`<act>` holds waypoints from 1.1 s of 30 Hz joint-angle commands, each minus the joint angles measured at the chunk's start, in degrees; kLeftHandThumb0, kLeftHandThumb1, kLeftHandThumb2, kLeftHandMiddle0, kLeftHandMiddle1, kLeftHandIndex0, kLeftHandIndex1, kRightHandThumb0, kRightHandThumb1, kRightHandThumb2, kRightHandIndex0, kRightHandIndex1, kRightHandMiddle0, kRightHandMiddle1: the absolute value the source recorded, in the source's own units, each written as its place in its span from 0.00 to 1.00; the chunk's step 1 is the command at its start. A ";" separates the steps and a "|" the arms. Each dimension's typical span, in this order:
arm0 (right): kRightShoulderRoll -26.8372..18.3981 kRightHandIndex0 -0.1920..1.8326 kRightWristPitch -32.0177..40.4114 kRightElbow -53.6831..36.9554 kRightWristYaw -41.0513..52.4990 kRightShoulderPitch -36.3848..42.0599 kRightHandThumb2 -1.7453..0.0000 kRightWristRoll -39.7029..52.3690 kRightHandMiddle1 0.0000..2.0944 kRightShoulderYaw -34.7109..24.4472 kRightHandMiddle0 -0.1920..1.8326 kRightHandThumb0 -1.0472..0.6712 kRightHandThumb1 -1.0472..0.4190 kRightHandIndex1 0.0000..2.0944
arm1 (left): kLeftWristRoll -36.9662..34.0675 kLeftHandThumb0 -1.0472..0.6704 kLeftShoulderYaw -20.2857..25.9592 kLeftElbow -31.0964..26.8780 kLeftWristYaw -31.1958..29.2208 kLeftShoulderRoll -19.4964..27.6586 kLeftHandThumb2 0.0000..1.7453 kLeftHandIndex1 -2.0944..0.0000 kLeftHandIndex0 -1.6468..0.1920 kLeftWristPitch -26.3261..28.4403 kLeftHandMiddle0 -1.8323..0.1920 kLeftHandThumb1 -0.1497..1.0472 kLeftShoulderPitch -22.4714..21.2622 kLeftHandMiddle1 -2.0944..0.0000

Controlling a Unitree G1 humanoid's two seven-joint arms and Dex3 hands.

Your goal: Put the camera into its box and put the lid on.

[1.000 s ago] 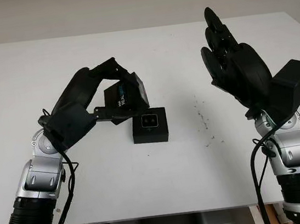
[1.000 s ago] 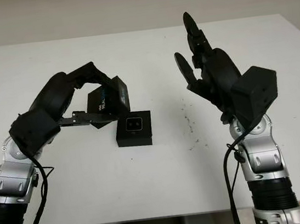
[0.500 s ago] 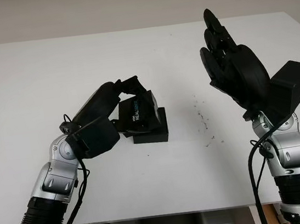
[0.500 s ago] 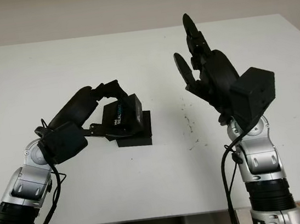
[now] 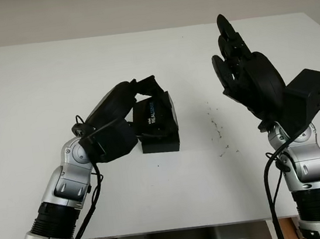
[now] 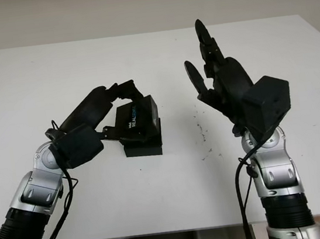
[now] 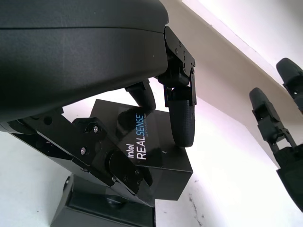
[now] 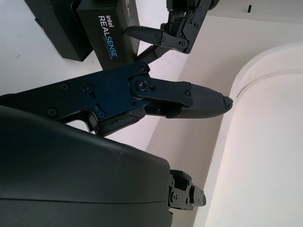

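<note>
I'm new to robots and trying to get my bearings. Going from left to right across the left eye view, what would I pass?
Left hand gripping the box lid → box beneath the lid → open right hand, raised above the white table.

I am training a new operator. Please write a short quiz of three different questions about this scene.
1. True or false: the right hand holds the lid.
2. The lid is: A) flat on the table; B) held tilted over the box; C) fully closed on the box.
3. Which hand is raised and open?

Key: 1 false, the left hand grips it. 2 B. 3 right hand.
</note>
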 commanded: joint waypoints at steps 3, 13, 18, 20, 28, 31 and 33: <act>0.10 0.01 -0.70 -0.92 -0.11 -0.07 0.70 -0.21 0.01 0.23 0.04 0.20 0.00 0.02 | -0.17 0.59 -0.56 0.04 -0.24 -0.44 0.03 0.31 0.70 -0.77 0.68 0.89 -1.15 0.36; 0.05 0.00 -0.60 -0.70 0.07 -0.26 0.71 0.18 0.00 0.09 0.03 0.19 0.00 0.02 | 0.44 0.59 -1.89 -1.29 -2.72 0.49 0.03 0.30 0.70 -0.38 0.69 0.89 0.07 0.35; 0.23 0.00 -0.17 -0.90 -0.18 -0.51 0.70 0.11 0.00 0.27 0.03 0.19 0.00 0.02 | 3.21 0.57 -2.56 -3.00 -3.79 2.01 0.03 0.31 0.71 0.39 0.70 0.90 0.59 0.34; 0.27 0.00 -0.58 -0.60 -0.24 -0.62 0.70 0.02 0.01 0.35 0.03 0.19 0.00 0.02 | 3.96 0.57 -2.65 -3.21 -3.66 2.37 0.03 0.31 0.70 0.16 0.70 0.90 0.75 0.34; 0.79 0.01 0.50 -0.24 -1.28 -0.98 0.71 -0.13 0.01 0.56 0.05 0.17 0.00 0.03 | 6.06 0.59 -2.78 -5.76 -4.50 3.01 0.03 0.32 0.70 3.25 0.72 0.91 1.46 0.32; 1.07 0.01 0.64 -0.24 -1.51 -1.01 0.71 0.03 0.01 0.52 0.05 0.18 0.00 0.03 | 6.63 0.59 -2.86 -6.52 -4.61 3.04 0.03 0.32 0.70 4.15 0.72 0.91 1.73 0.33; 0.95 0.01 0.44 -0.15 -1.46 -0.92 0.71 -0.15 0.00 0.58 0.05 0.19 0.00 0.03 | 6.70 0.60 -2.84 -6.83 -4.53 2.91 0.03 0.32 0.70 4.53 0.72 0.91 1.96 0.33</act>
